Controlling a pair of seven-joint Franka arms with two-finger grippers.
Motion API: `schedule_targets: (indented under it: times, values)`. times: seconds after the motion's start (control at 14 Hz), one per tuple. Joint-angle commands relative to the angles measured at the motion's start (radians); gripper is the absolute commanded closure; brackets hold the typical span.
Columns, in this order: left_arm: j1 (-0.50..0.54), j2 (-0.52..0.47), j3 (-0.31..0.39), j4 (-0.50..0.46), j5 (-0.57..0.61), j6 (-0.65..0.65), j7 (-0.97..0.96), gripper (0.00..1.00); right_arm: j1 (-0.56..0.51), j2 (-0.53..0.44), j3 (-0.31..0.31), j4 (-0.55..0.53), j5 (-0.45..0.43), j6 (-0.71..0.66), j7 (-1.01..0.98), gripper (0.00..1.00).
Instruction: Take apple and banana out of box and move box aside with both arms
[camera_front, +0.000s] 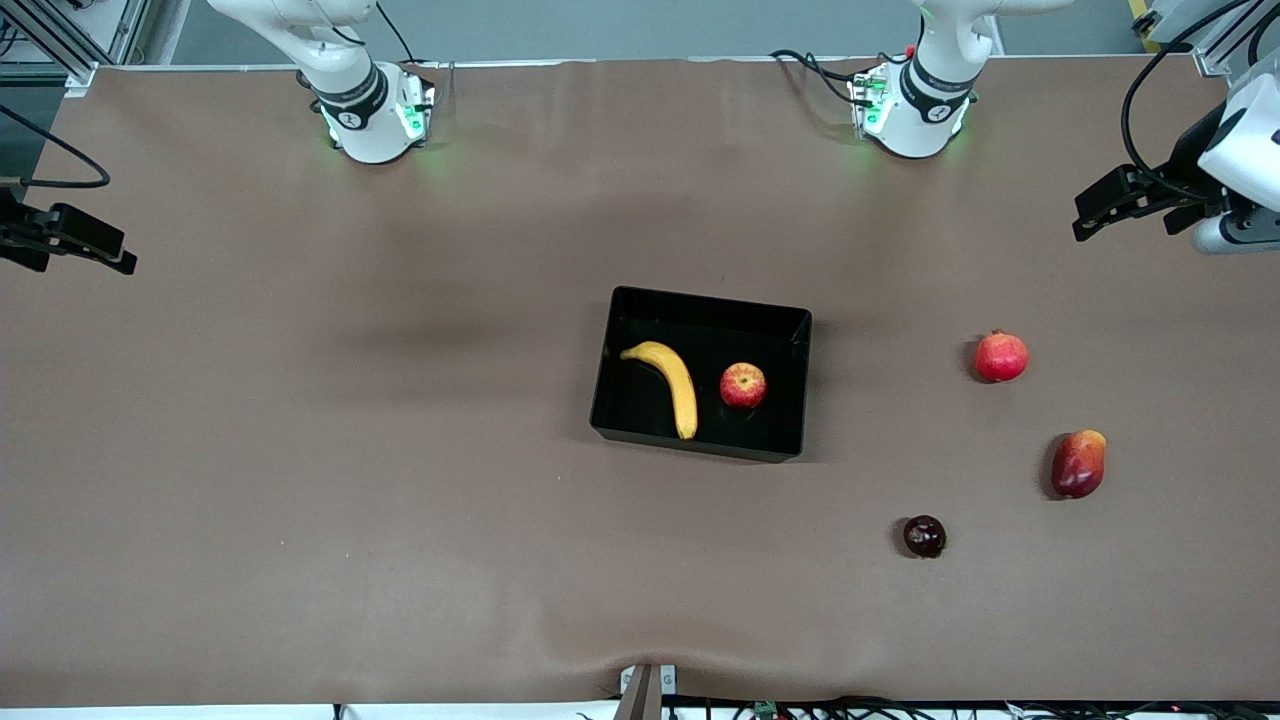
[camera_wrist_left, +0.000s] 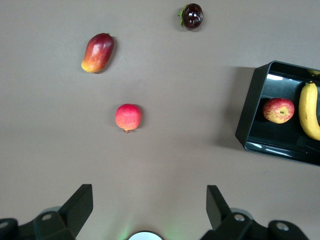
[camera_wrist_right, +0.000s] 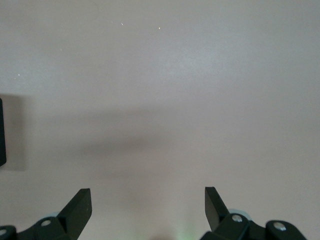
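The black box (camera_front: 710, 298) stands in the middle of the table. Inside it lie the yellow banana (camera_front: 672, 382) and, beside it, the red apple (camera_front: 743, 385). The left wrist view shows the box's wall (camera_wrist_left: 248, 112) with the apple (camera_wrist_left: 278, 110) and the banana (camera_wrist_left: 309, 110) in it. My left gripper (camera_front: 1090, 212) hangs open over the left arm's end of the table, its fingers (camera_wrist_left: 82, 197) wide apart and holding nothing. My right gripper (camera_front: 120, 255) hangs open and holds nothing over the right arm's end. It (camera_wrist_right: 147, 196) looks down on bare table, with a sliver of the box (camera_wrist_right: 1, 132) at the frame's edge.
Three loose fruits lie between the box and the left arm's end: a red pomegranate (camera_front: 1001, 357), a red and yellow oblong fruit (camera_front: 1078, 464) and a small dark maroon fruit (camera_front: 924, 536) nearest the front camera. The arm bases (camera_front: 370, 120) stand along the table's back edge.
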Motion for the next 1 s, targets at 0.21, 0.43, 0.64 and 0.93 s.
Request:
schedule_targets:
  times: [0.21, 0.43, 0.64, 0.93]
  values:
    - [0.003, 0.033, 0.001, 0.03, -0.004, -0.022, 0.017, 0.0, -0.015, 0.003, 0.013, 0.013, -0.01, -0.009, 0.001, 0.0]
    - [-0.013, 0.051, -0.021, -0.001, -0.005, -0.02, -0.032, 0.0, -0.015, 0.003, 0.013, 0.014, -0.01, -0.009, 0.001, 0.0]
    - [-0.014, 0.128, -0.115, -0.001, -0.007, 0.01, -0.205, 0.0, -0.017, 0.003, 0.013, 0.013, -0.01, -0.009, 0.001, 0.0]
    - [-0.018, 0.243, -0.237, 0.0, -0.004, 0.156, -0.395, 0.0, -0.017, 0.003, 0.013, 0.014, -0.01, -0.009, 0.001, 0.0]
